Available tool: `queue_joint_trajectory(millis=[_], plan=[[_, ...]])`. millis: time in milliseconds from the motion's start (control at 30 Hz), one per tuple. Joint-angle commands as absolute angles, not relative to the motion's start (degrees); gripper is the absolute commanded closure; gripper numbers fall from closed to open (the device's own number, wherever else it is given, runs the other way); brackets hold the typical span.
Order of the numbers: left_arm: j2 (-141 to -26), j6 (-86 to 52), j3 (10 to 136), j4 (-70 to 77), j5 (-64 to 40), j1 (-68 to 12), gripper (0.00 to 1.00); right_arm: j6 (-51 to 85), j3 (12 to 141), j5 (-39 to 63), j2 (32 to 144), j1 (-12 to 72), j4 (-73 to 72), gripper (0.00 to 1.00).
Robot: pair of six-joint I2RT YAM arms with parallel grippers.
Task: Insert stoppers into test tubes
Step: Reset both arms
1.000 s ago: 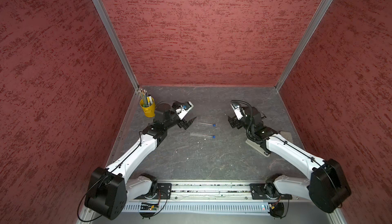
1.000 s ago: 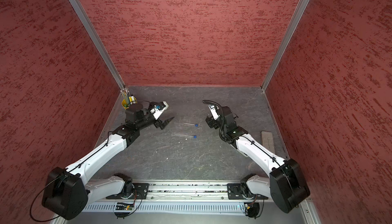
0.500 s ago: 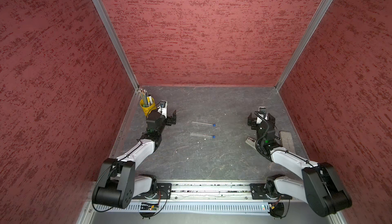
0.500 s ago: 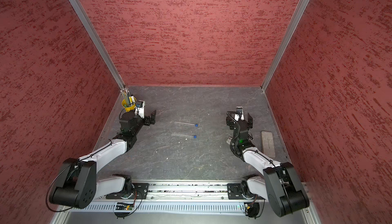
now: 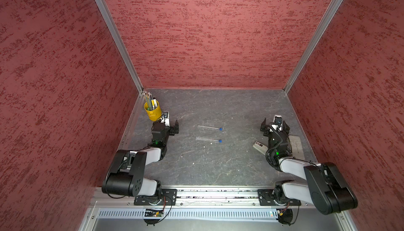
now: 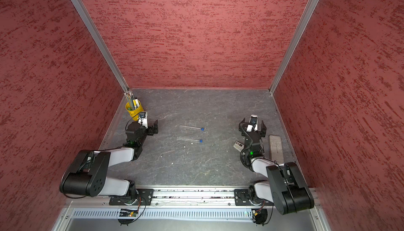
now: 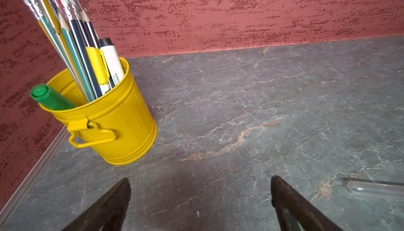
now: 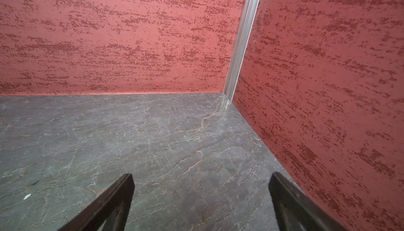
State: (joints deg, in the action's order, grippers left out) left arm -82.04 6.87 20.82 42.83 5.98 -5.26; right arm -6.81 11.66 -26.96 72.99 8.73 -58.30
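Small dark print on the white marker [image 7: 112,60] in the yellow cup [image 7: 124,120], too blurred to read, no legible text

The dark grey veined counter [image 7: 240,100] looks smooth and matt. The small yellow bucket-shaped cup [image 7: 126,118] is glossy painted metal, finely ribbed; the thin clear test tube [image 7: 376,189] gleams like smooth glass. The red walls [image 8: 109,33] look rough and grainy.

two clear test tubes [image 5: 207,127] flat, near-parallel, mid table [image 5: 218,168], blue stoppers [image 5: 220,128] at their ends
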Motion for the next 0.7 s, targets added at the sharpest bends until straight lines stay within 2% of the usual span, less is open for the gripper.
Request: queue_joint_trajectory(millis=[0,233,500,567,633,667], plan=[[-82.37,5.90,21.70,46.62,4.52,-4.43,0.01,-6.22,10.43,-26.28,73.60,8.35,-65.94,0.01],[-83.08,5.28,22.59,45.83,3.59,-3.70,0.01,-6.08,8.17,-24.76,76.09,8.31,-72.20,0.01],[-85.12,2.68,27.50,38.21,-5.01,0.86,0.00,-5.16,10.23,-23.87,78.24,7.26,-71.62,0.01],[-85.09,2.46,23.89,43.72,-6.26,1.40,0.01,-4.22,10.28,-23.26,78.40,6.75,-71.89,0.01],[-88.45,3.47,18.03,58.60,-7.34,1.25,0.01,-3.14,10.00,-22.17,79.00,6.20,-73.35,0.01],[-87.49,3.68,17.06,59.58,-6.25,0.62,0.01,-2.87,9.64,-21.74,79.94,5.99,-75.03,0.01]])
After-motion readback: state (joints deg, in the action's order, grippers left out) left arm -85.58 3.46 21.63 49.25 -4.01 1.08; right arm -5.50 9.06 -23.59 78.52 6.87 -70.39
